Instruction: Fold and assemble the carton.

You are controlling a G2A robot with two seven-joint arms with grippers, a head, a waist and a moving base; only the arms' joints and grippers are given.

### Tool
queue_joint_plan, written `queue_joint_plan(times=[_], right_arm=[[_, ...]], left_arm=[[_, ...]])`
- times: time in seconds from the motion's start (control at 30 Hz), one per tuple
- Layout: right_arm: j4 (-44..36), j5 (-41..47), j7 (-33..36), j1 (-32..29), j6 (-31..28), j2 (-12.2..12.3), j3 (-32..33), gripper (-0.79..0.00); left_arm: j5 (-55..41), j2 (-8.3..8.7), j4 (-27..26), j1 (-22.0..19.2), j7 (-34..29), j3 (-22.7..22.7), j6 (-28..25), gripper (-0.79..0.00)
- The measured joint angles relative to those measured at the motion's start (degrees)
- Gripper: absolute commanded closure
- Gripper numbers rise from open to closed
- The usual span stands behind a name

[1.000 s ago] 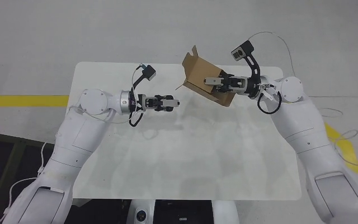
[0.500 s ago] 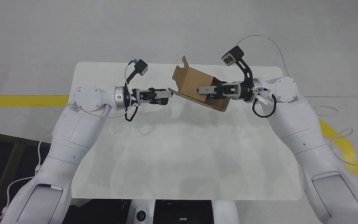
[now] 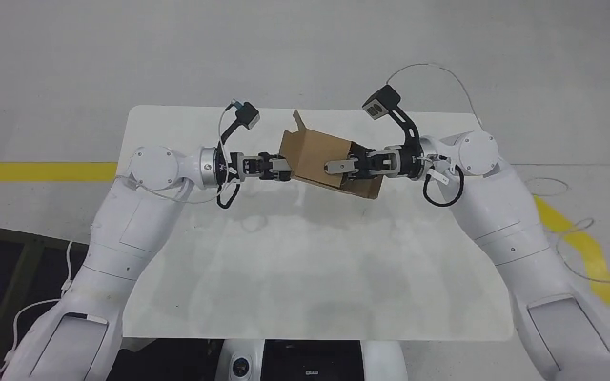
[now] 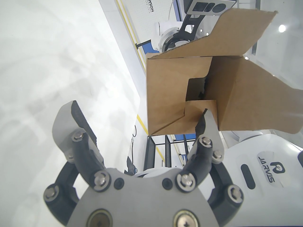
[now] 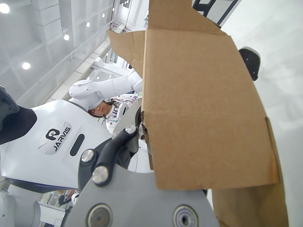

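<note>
A brown carton (image 3: 329, 164), partly folded with loose flaps, hangs above the far middle of the white table (image 3: 286, 276). My right gripper (image 3: 338, 166) is shut on it from the right side, and one of its fingers (image 5: 129, 119) presses against a wall of the carton (image 5: 201, 109). My left gripper (image 3: 284, 169) stands open at the carton's left end. In the left wrist view its fingers are spread wide, and one fingertip (image 4: 206, 116) touches a folded end flap of the carton (image 4: 170, 90). A square gap shows between the end flaps.
The table's near half (image 3: 315, 305) is bare white surface under both arms. A yellow line (image 3: 57, 171) runs on the floor to the left of the table. A flap (image 3: 297, 122) sticks up from the carton's far left corner.
My right arm has carried the carton leftward and levelled it out. My left gripper has moved toward the table's far side and now meets the carton's left end.
</note>
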Motion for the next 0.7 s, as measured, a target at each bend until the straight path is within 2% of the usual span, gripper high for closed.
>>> queue_joint_plan(times=[0.7], right_arm=[[0.6, -0.9, 0.3, -0.3, 0.3, -0.5, 0.8, 0.0]], left_arm=[[-0.2, -0.02, -1.1, 0.5, -0.5, 0.7, 0.0, -0.785]])
